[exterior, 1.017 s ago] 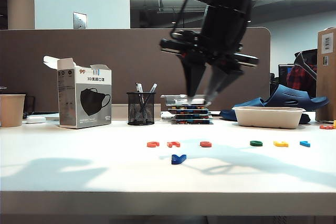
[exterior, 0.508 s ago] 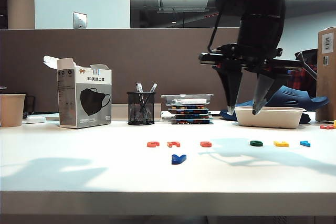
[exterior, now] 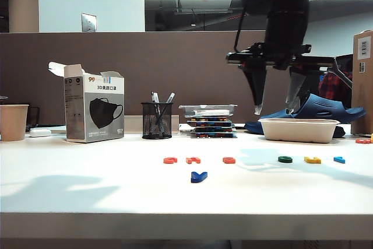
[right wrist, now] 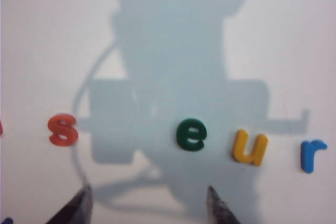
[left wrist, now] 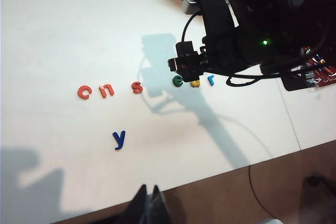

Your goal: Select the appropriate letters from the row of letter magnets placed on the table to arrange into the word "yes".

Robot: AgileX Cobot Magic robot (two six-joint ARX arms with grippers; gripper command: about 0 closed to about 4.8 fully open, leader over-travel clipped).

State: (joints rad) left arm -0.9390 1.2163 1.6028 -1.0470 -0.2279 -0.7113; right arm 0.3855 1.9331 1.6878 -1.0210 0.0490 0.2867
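Observation:
On the white table (exterior: pixel 87 185) a row of letter magnets runs from three orange-red ones, the last an S (exterior: pixel 229 160) (right wrist: pixel 63 129), to a green E (exterior: pixel 285 159) (right wrist: pixel 191 134), a yellow letter (exterior: pixel 312 160) and a light blue one (exterior: pixel 339 159). In front of the row lies the dark blue Y (exterior: pixel 199 176) (left wrist: pixel 119 139). High above the E my right gripper (exterior: pixel 274 111) (right wrist: pixel 147 187) hangs open and empty, pointing down. The left gripper (left wrist: pixel 148 190) is shut, holding nothing, near the table's front edge, short of the Y.
Along the back of the table stand a paper cup (exterior: pixel 13 122), a mask box (exterior: pixel 93 108), a mesh pen holder (exterior: pixel 156 121), stacked flat cases (exterior: pixel 210 122) and a white tray (exterior: pixel 298 129). Blue slippers (exterior: pixel 326 109) lie behind the tray.
The right arm has swung to the right, from above the middle of the row to above the green E, and its jaws have spread wider. The letters have not moved.

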